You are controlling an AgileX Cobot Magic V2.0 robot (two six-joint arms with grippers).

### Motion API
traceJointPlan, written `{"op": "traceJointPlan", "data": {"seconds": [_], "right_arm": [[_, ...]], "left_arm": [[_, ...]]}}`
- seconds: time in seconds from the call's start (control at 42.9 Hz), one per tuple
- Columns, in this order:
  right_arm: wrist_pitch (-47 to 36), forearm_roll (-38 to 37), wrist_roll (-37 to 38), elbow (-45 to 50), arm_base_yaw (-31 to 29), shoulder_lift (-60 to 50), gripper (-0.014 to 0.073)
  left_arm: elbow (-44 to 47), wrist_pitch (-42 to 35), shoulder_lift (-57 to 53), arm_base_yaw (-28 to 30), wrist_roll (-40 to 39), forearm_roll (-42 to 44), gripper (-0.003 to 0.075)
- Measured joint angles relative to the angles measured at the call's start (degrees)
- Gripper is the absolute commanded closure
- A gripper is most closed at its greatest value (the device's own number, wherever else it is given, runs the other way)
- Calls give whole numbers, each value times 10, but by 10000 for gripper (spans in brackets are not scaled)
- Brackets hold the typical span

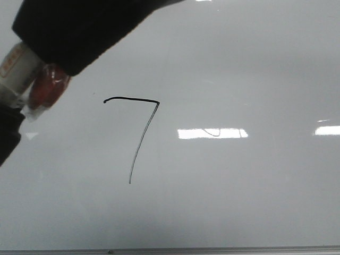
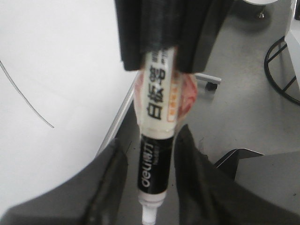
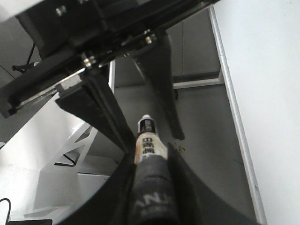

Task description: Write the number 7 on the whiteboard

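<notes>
The number 7 [image 1: 142,137] is a thin black line on the glossy whiteboard [image 1: 239,202]. Part of its downstroke shows in the left wrist view [image 2: 28,105]. My right gripper [image 3: 150,157] is shut on the black wrapped end of a white and black marker [image 3: 147,140]. It holds the marker off the board, past the board's near edge. My left gripper [image 2: 151,138] is open. Its fingers [image 2: 103,187] stand on either side of the marker [image 2: 157,117], with a gap showing. In the front view the marker [image 1: 18,69] with red tape sits at upper left.
A grey metal strip [image 1: 212,249] runs along the board's near edge. Bright light reflections [image 1: 212,133] lie on the board. Beyond the board's near edge [image 2: 117,117] is grey floor with a black ring base [image 2: 281,70] and a white metal frame [image 3: 61,164].
</notes>
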Motion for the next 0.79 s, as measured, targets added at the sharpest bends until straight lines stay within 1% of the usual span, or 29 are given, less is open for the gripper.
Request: {"op": "traceJointPlan", "data": {"seconds": [0.093,0.14,0.21,0.303,0.373,0.466,0.513,0.559,0.676,0.792], "right_arm": [[-3,0,0,0,0,0,640],[-6,0,0,0,0,0,605],[-8,0,0,0,0,0,512],[-8,-1,0,0,0,0,335],[-12,-1,0,0,0,0,219],[-16,-1,0,0,0,0,118],[-20,-1,0,0,0,0,92],[-28,-1,0,0,0,0,83],[-49,-1,0,0,-3,-1,84],[-56,-1,0,0,-22,-16,87]], "left_arm": [[0,0,0,0,0,0,634],[0,-1,0,0,0,0,664],[0,-1,0,0,3,2,699],[0,-1,0,0,4,2,724],[0,-1,0,0,4,2,732],[0,-1,0,0,4,2,732],[0,-1,0,0,4,2,732],[0,-1,0,0,4,1,732],[0,-1,0,0,4,-1,732],[0,-5,0,0,2,-2,732]]}}
